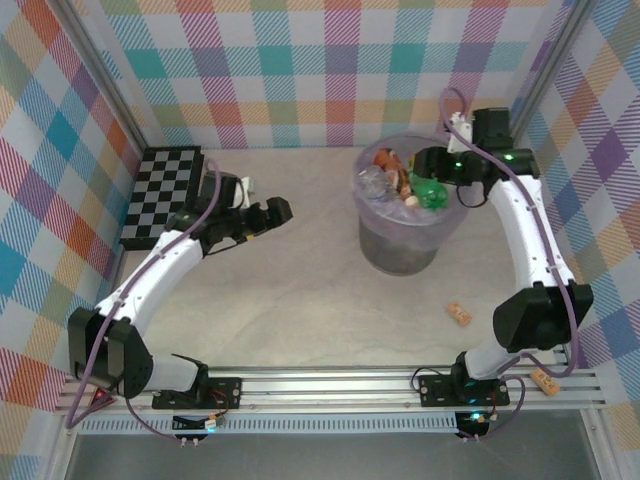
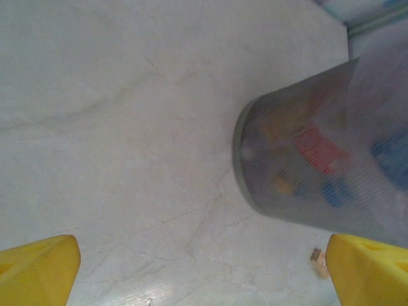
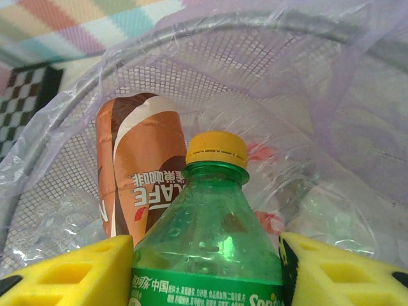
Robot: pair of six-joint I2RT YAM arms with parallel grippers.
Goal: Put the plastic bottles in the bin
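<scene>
1. Gripping the green bottle [image 3: 204,223] between its yellow pads [image 3: 70,274], the right gripper [image 3: 207,268] hangs at the mouth of the bin [image 1: 398,255], with the cap pointing inward.
2. A brown-wrapped bottle [image 3: 137,178] lies inside the bin.
3. The left gripper [image 1: 272,212] stands wide apart and empty over the table [image 1: 300,300], left of the bin.

Lab test cell: plaid-print walls [image 1: 300,70], aluminium frame rail [image 1: 330,385], pale tabletop [image 1: 300,290].

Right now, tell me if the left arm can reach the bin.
Probably yes: the left gripper is open, and bare table lies between it and the bin, though the right gripper holds a green bottle over it.
</scene>
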